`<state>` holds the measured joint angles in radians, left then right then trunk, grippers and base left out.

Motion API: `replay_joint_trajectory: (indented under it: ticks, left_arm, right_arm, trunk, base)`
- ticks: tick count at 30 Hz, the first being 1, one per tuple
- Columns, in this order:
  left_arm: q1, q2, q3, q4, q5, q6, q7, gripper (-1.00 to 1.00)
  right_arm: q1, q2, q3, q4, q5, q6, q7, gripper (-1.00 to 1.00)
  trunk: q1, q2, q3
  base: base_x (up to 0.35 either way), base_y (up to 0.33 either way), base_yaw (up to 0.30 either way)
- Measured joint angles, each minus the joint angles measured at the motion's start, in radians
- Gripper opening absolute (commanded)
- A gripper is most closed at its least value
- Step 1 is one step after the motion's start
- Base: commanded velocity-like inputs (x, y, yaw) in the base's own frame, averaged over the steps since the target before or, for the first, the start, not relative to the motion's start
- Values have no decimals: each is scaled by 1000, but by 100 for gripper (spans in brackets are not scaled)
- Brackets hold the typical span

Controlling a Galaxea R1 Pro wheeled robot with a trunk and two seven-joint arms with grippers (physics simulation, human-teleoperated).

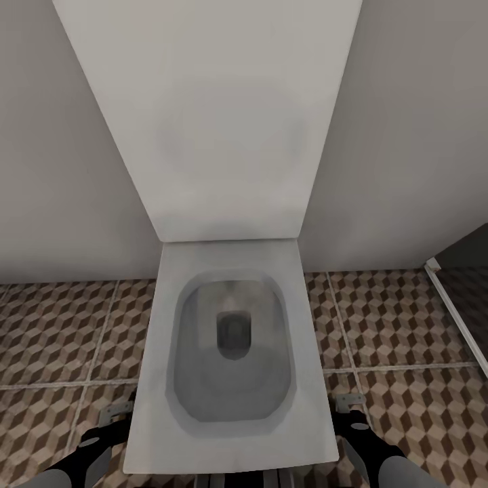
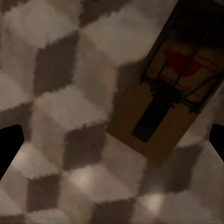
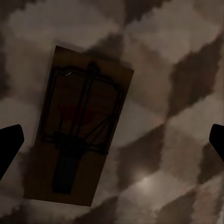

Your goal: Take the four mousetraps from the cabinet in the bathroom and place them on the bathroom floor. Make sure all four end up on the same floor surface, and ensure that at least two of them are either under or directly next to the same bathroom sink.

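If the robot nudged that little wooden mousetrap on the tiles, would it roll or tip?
Probably neither: the mousetrap is a flat slab lying flush on the bathroom floor, so it would likely slide. It looks stiff and light, though its thin wire parts might snag.

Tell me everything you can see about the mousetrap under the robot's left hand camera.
The mousetrap is a flat rectangular slab of brown wood lying on the cube-patterned bathroom floor, set at a slant in the left wrist view. Dark wire parts cross its top: a frame of thin bars and a darker central strip. A red mark sits near one end. That end runs out of the picture, so it is partly cut off. Nothing grips it; the left gripper is open, its dark fingertips well apart and clear of the wood.
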<state>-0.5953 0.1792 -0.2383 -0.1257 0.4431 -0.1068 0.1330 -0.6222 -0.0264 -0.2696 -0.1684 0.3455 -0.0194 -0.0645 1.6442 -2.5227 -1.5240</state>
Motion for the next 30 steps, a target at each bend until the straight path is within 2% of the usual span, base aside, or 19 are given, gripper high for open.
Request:
replay_joint_trajectory:
  ticks: [30]
  left_arm:
    - [0,1,0,-1,-5,-13,-5,100]
  right_arm:
    - [0,0,0,-1,0,-3,0,100]
  trunk:
    - [0,0,0]
  base:
    - [0,0,0]
